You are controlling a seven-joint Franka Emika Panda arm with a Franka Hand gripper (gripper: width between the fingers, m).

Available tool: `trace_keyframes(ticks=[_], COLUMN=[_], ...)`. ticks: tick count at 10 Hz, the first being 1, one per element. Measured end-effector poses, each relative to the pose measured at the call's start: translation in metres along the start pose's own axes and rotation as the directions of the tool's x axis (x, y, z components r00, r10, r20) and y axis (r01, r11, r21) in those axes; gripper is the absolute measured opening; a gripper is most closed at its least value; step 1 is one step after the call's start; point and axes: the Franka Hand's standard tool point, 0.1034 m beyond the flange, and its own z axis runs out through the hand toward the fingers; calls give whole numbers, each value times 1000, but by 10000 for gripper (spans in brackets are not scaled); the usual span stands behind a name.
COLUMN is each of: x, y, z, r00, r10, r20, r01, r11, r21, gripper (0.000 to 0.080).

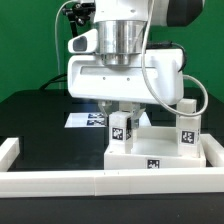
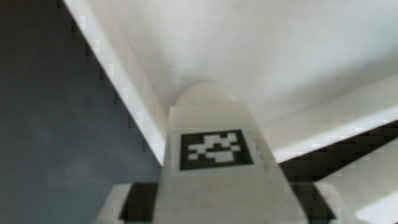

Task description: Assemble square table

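- Lying on the black table, the marker board is seen toward the exterior view's left.
- A tagged white leg is clamped upright in the hand, over the square slab.
- A second leg is stood on the slab's right corner.

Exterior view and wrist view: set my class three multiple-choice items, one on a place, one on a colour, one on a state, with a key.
1. Where does the free leg stand from the held leg?
A. exterior view's left
B. exterior view's right
C. on top of it
2. What colour is the table?
A. black
B. red
C. yellow
3. What is the end effector doing?
A. open, empty
B. shut on a bar
C. shut on the held leg
Key: B, it stands nearer that edge; A, the bare surface is dark; C, the wrist view shows it clamped.
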Motion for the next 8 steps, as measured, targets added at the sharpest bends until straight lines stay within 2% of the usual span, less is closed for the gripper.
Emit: trace_keyframes(ticks=[3, 4, 5, 6, 8], x=[2, 2, 2, 2, 2], y=[3, 3, 3, 3, 3], z=[0, 0, 0, 0, 0], r00=[1000, 1000, 1000, 1000, 1000], r10=[27, 26, 26, 26, 26], r20=[-3, -3, -3, -3, -3], r01=[-27, -26, -26, -26, -26], r11=[1000, 1000, 1000, 1000, 1000], r21=[-4, -4, -4, -4, -4], gripper=[297, 512, 512, 619, 640])
